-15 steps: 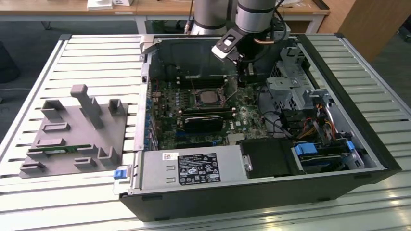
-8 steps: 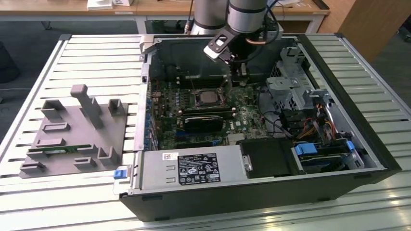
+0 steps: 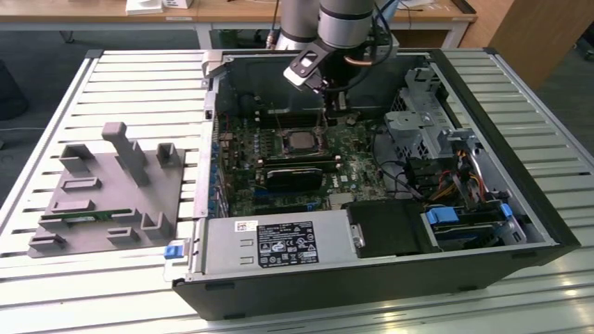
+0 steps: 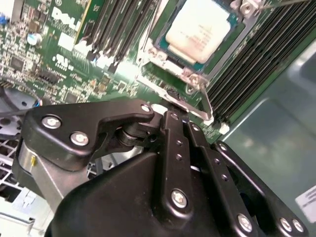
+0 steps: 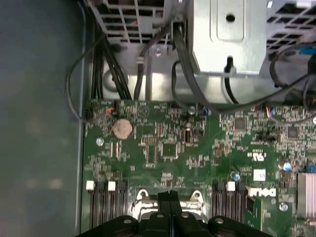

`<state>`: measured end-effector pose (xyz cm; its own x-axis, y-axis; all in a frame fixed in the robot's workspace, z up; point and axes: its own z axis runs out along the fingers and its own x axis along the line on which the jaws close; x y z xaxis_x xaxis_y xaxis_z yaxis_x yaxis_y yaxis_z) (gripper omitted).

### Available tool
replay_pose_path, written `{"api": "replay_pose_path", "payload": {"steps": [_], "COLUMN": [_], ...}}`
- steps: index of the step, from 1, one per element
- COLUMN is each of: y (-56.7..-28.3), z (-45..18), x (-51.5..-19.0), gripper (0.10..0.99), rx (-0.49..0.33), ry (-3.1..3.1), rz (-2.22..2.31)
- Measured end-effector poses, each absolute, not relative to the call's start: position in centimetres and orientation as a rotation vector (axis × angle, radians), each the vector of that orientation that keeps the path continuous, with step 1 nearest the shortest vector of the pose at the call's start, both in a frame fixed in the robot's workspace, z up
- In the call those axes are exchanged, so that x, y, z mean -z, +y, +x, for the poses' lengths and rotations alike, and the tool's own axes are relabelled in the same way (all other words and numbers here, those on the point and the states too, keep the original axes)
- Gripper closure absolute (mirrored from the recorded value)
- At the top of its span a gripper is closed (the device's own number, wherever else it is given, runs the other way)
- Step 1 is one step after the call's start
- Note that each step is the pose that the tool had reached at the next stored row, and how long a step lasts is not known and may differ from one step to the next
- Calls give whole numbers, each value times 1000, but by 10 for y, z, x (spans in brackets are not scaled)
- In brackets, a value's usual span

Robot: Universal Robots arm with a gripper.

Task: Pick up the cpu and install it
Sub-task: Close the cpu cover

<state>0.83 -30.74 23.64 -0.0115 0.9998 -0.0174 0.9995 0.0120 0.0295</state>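
While the cpu lies flat in its socket on the motherboard inside the open computer case on the slatted surface, the end effector hangs just beside it, fingers pressed together, gripping nothing.

I look into an open black computer case lying on its side on a slatted metal counter. Its green motherboard carries a black heatsink block, dark memory slots and a round coin battery. Black cables run beside a grey metal drive cage. A silver power supply sits at the near edge. To the exterior view's left, a grey moulded fixture lies on the counter, apart from the case.
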Motion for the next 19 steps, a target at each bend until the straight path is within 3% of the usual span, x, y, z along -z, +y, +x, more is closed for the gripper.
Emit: {"api": "replay_pose_path", "payload": {"steps": [19], "y": [-307], "z": [-23], "x": [-221], "gripper": [980], "rx": [-14], "ry": [2211], "rz": [2185]}}
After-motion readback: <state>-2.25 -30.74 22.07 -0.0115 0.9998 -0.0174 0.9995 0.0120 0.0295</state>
